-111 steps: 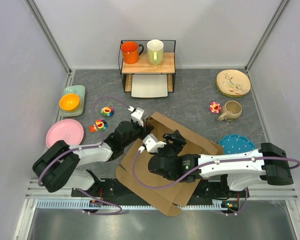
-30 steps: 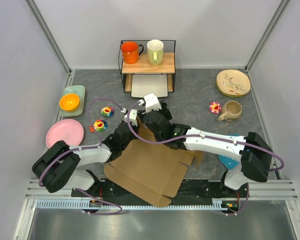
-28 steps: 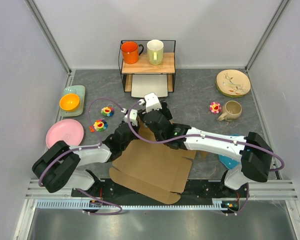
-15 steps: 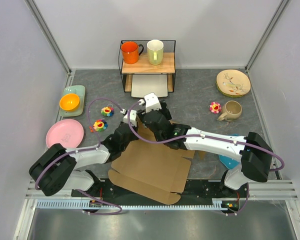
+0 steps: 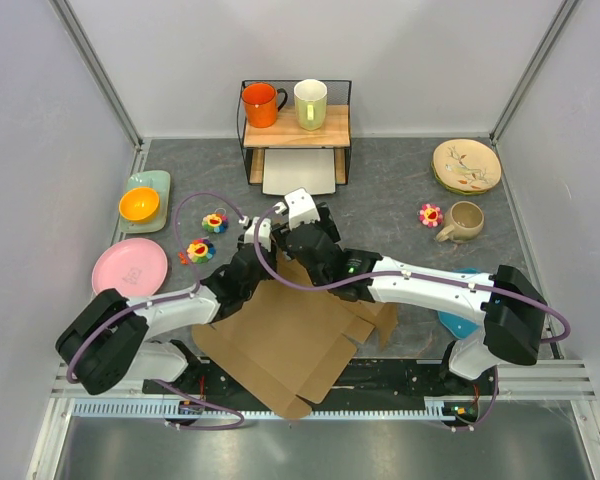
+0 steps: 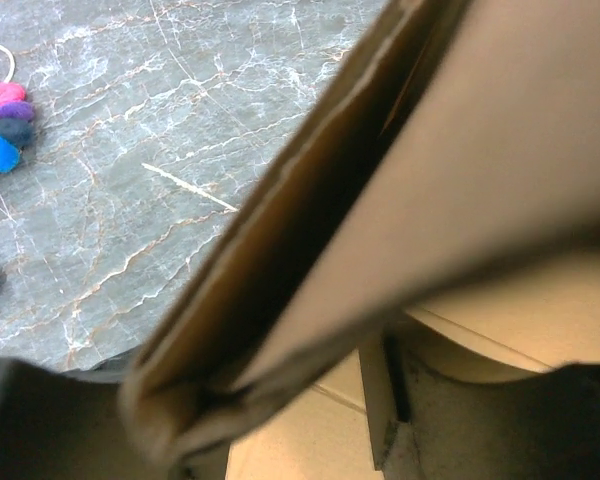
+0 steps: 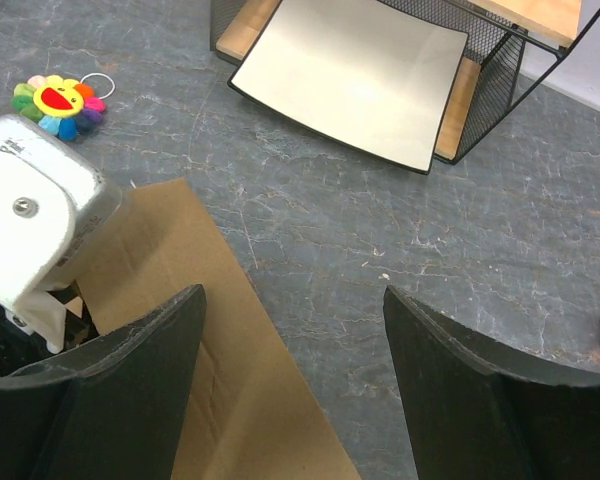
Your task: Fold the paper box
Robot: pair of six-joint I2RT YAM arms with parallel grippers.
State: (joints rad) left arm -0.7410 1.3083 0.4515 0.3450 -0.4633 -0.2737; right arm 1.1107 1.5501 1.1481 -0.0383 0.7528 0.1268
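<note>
Paper box [image 5: 280, 345] lies diagonally; right end effector [image 7: 292, 296] spread, left end effector [image 5: 256, 262] unclear.

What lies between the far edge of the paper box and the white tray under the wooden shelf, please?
Only bare grey tabletop lies between the paper box and the white tray; the right wrist view shows that stretch with nothing on it.

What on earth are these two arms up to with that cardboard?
Two robot arms are folding a brown paper box, which is mostly a flat, creased sheet on the table for now. The left pincer is at the sheet's far-left edge, where a flap is bent up. Whether it is gripping that flap cannot be seen. The right pincer hovers open above the far edge, holding nothing.
</note>
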